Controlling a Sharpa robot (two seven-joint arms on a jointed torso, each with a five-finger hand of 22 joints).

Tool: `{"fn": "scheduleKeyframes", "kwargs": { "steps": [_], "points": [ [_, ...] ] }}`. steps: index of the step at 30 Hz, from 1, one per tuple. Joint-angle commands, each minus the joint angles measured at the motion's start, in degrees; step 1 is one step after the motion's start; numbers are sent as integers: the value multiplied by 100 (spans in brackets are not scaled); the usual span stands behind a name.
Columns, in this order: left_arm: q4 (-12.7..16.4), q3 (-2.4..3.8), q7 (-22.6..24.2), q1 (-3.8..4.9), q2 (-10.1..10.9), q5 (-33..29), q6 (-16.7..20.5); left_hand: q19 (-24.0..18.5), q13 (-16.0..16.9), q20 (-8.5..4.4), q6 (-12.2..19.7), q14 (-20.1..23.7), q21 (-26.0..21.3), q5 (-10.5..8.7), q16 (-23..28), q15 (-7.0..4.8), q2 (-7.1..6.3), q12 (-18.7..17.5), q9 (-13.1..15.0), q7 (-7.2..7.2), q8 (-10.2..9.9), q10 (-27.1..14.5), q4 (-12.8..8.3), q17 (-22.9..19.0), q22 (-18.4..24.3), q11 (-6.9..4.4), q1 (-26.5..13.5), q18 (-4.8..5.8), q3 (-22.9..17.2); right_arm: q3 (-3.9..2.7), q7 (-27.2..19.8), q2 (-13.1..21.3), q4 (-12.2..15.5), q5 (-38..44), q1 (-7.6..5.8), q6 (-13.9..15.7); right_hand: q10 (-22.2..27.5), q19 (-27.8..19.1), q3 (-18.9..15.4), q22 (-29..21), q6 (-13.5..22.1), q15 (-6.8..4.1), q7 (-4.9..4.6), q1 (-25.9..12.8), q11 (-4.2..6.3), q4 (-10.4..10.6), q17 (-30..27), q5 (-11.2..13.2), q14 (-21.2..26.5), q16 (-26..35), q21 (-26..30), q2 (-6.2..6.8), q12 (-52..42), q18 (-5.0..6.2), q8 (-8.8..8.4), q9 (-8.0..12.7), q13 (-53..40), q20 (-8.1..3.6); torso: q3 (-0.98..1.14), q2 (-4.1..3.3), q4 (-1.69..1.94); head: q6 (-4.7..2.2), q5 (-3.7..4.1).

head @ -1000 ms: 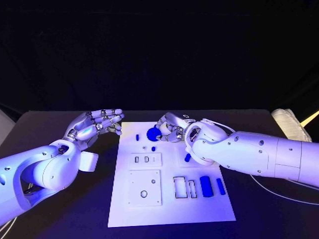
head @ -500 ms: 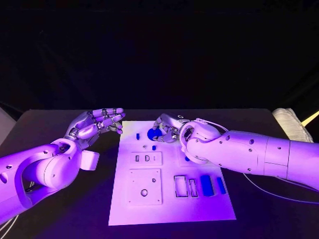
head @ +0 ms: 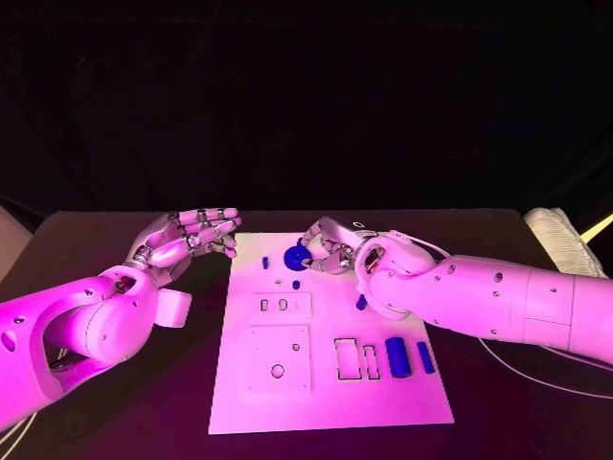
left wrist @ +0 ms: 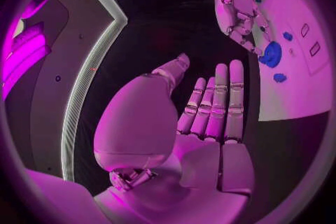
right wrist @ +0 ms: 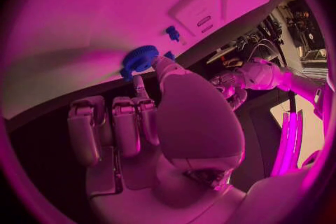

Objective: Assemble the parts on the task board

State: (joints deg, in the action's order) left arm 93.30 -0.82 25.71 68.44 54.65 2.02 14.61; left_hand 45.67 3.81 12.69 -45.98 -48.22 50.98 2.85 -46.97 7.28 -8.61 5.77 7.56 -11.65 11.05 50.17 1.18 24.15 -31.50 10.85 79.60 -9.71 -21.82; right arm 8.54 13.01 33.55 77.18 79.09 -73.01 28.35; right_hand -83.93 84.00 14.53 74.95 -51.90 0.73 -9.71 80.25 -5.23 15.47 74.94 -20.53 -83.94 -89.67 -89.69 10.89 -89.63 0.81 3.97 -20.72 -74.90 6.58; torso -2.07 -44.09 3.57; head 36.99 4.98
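Observation:
The white task board (head: 328, 388) lies in the middle of the black table. A blue gear (head: 297, 257) sits at its far end. My right hand (head: 337, 247) reaches it from the right and pinches the blue gear (right wrist: 140, 59) between thumb and a fingertip, the other fingers curled in. My left hand (head: 190, 238) hovers open off the board's far left corner, fingers straight and together (left wrist: 213, 103), holding nothing. The left wrist view shows the right hand (left wrist: 237, 14) with its fingertips at the gear (left wrist: 271, 54). Small blue pegs (head: 265, 263) (head: 296, 285) stand near the gear.
Two blue blocks (head: 397, 356) (head: 425, 357) lie beside empty slots at the board's near right, and another blue piece (head: 360, 303) shows under my right arm. A white bundle (head: 556, 240) lies at the table's right edge, with a cable (head: 528, 369) on the table.
My right arm swayed slightly left and back again. The gear stays in the same spot and the left hand has not moved.

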Motion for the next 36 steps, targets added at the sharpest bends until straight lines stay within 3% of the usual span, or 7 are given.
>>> {"fn": "scheduleKeyframes", "kwargs": {
  "steps": [1, 8, 14, 19, 22, 33, 36],
  "points": [
    [5, 4, 33, 5, 7, 22, -100, -43, -3, -10, -34, 39, 34, 6, -24, -11, 65, 30, 8, -76, 38, -36, -18, -10, -5, 1, -12, -80, -17, -12, -382, 163, 173, -82, -15, 640, -599, 585, 63, 1483, 19, 23, -41, 38, 3, -14, 1506, -28, -606, -33, -9, 74, -28, -74, -8, 13, -1501, 27, 5, 8, -23, -6, -11],
    [8, 4, 32, 5, 29, 22, -98, -43, -3, -10, -34, 39, 34, 6, -24, -11, 65, 30, 8, -76, 38, -36, -18, -10, -5, 1, -12, -80, -17, -23, -479, 744, 536, -296, -118, 689, -589, 581, 107, 1477, -14, 28, -42, 68, 0, -47, 1506, -9, -606, -33, -3, 108, -18, -72, 8, 19, -1491, 32, 14, 12, -49, -26, 2],
    [14, 3, 26, 4, 29, 22, -115, -54, -3, -10, -34, 43, 51, 7, -30, -13, 64, 41, 8, -80, 40, -44, -35, -20, -12, -1, 4, -81, -33, -24, -585, 1255, 644, -600, -210, 255, -589, 577, 209, 1472, -96, 22, -32, 137, 8, -119, 1506, 44, -606, -33, 3, 149, -17, -70, 41, 26, -1490, 33, 37, 16, -80, -48, 30],
    [29, 2, 35, -1, 15, 30, -214, -57, -3, -11, -33, 44, 56, 7, -30, -14, 64, 43, 8, -81, 40, -47, -44, -23, -15, -1, 15, -81, -40, -23, -868, 1648, 578, -823, -240, -201, -583, 580, 303, 1477, -103, 19, -34, 205, 7, -193, 1506, 198, -606, -33, -2, 178, -11, -71, 34, 50, -1484, 29, 47, 21, -69, -45, 85],
    [29, 2, 37, -3, 23, 39, -249, -65, -3, -12, -28, 49, 66, 9, -30, -14, 65, 49, 7, -76, 37, -51, -63, -30, -19, 0, 38, -81, -57, -22, -1034, 1817, 496, -888, -244, -313, -585, 584, 308, 1483, -97, 20, -35, 208, 6, -197, 1506, 202, -606, -33, -8, 180, -13, -73, 30, 53, -1486, 29, 52, 17, -85, -51, 85],
    [20, 1, 32, -7, 18, 64, -301, -69, -3, -12, -26, 52, 71, 9, -29, -14, 65, 52, 6, -74, 36, -52, -72, -34, -22, 0, 47, -81, -65, -15, -1469, 2056, 140, -564, -202, -690, -573, 600, 321, 1505, -62, 27, -44, 212, -2, -233, 1506, 266, -606, -33, -31, 245, 1, -81, 11, 75, -1473, 33, 42, 18, -65, -49, 110],
    [18, 1, 30, -8, 16, 69, -308, -69, -3, -12, -26, 52, 71, 9, -29, -14, 65, 52, 6, -74, 36, -52, -72, -34, -22, 0, 47, -81, -65, -15, -1514, 2059, 78, -489, -181, -785, -571, 600, 321, 1505, -59, 27, -44, 216, -2, -243, 1506, 287, -606, -33, -31, 260, 2, -81, 10, 80, -1471, 34, 28, 18, -58, -38, 112]
  ]
}}
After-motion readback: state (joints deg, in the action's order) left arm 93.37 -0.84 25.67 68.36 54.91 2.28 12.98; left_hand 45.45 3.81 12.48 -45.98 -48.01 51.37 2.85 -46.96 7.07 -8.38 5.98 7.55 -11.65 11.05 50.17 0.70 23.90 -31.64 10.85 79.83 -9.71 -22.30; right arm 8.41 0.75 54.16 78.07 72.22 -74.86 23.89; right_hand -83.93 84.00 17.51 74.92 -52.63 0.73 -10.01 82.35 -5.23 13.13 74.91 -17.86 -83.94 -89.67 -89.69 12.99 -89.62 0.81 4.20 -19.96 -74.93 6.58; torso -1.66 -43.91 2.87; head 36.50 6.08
